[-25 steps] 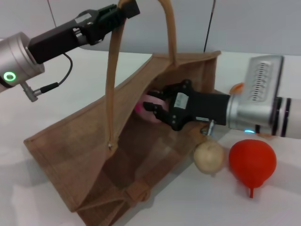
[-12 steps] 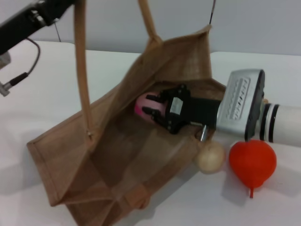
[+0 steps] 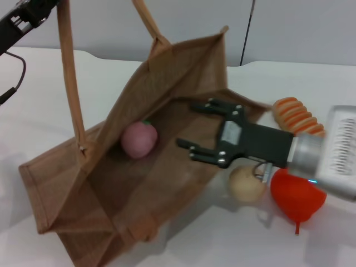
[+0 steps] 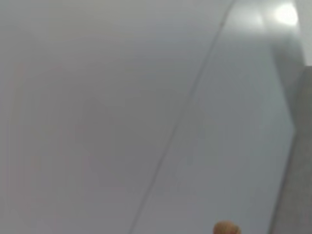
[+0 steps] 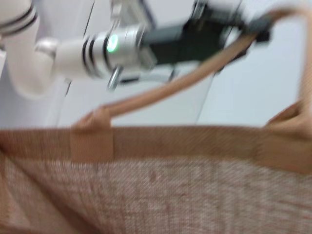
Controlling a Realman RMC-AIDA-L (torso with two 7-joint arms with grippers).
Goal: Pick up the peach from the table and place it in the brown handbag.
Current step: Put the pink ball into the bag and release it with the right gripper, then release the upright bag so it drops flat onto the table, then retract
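Observation:
The pink peach lies free inside the brown handbag, against its inner wall. The bag lies tilted on the table with its mouth held open. My right gripper is open and empty, just inside the bag's mouth, to the right of the peach and apart from it. My left gripper is at the top left edge and holds one looped handle up. The right wrist view shows the left gripper shut on that handle above the bag's burlap wall.
A cream-beige ball and an orange-red pear-shaped fruit lie on the white table right of the bag, under my right arm. An orange-and-white striped object lies behind them. The left wrist view shows grey wall and a small brown tip at the bottom edge.
My right gripper has opened and let go of the peach, then drawn back to the right. The peach now rests in the bag. My left gripper has moved left with the handle.

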